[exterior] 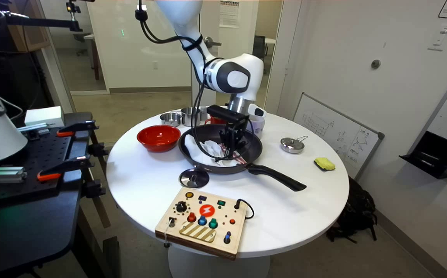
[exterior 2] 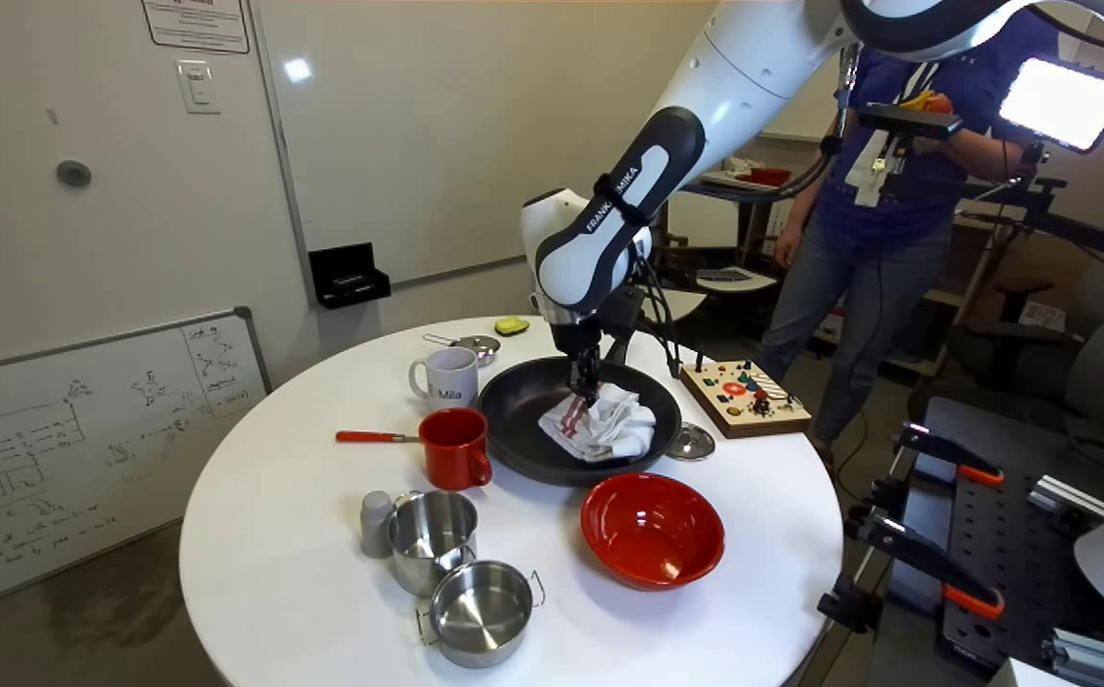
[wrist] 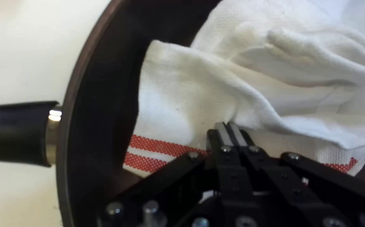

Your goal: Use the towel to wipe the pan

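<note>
A pinch of towel [wrist: 176,97], down in the pan [exterior 2: 517,415]

We see the gripper [wrist: 228,124] pointing down into the pan, its fingertips [wrist: 223,134] pressed together on a fold of the towel. The rest of the cloth (red-striped, as the wrist view shows us) lies crumpled on the pan floor. On the white table [exterior 2: 275,534] we find a red bowl [exterior 2: 652,534] and a red mug [exterior 2: 454,453], each just beside the pan; a yellow sponge [exterior: 324,163] sits well apart.

Wht towel [exterior 2: 611,429] w/ red stripes, crumpled in upright dk pan [exterior 2: 518,412] w/ blk hndl
</note>
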`<state>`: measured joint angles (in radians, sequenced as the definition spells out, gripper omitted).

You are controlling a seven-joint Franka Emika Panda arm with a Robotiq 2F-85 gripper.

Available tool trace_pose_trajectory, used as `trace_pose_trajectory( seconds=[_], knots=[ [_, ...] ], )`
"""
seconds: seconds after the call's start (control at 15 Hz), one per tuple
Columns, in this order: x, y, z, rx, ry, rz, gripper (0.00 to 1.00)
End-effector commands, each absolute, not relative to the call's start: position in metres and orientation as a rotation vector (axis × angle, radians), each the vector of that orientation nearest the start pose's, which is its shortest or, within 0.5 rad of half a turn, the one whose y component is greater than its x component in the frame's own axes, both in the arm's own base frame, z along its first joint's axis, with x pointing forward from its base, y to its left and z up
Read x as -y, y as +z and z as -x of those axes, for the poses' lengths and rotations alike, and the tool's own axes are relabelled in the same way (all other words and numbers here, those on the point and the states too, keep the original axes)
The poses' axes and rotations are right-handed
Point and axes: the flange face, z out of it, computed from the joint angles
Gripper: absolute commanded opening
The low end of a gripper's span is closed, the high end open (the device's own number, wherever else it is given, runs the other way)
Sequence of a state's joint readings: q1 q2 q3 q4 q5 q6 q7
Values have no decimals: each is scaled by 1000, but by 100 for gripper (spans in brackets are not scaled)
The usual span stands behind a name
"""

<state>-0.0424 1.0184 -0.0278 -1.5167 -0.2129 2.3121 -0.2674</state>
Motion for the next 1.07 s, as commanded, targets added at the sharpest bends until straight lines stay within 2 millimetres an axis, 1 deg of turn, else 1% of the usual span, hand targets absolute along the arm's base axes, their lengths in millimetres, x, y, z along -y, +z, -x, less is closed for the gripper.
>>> trace_pose_trajectory(
  seconds=[0.0, 0.2, 0.4, 0.53, 0.73, 0.87, 1.0],
  knots=[
    [47, 38, -665, 889, 285, 3160, 3],
    [41, 42, -667, 1093, 145, 3098, 3],
    [24, 47, -668, 1304, 102, 2974, 2],
    [7, 48, -672, 1435, 117, 2877, 3],
    [-32, 51, -676, 1631, 153, 2732, 3],
    [-55, 52, -677, 1742, 185, 2618, 2],
    [-68, 50, -676, 1849, 263, 2512, 2]
  ],
)
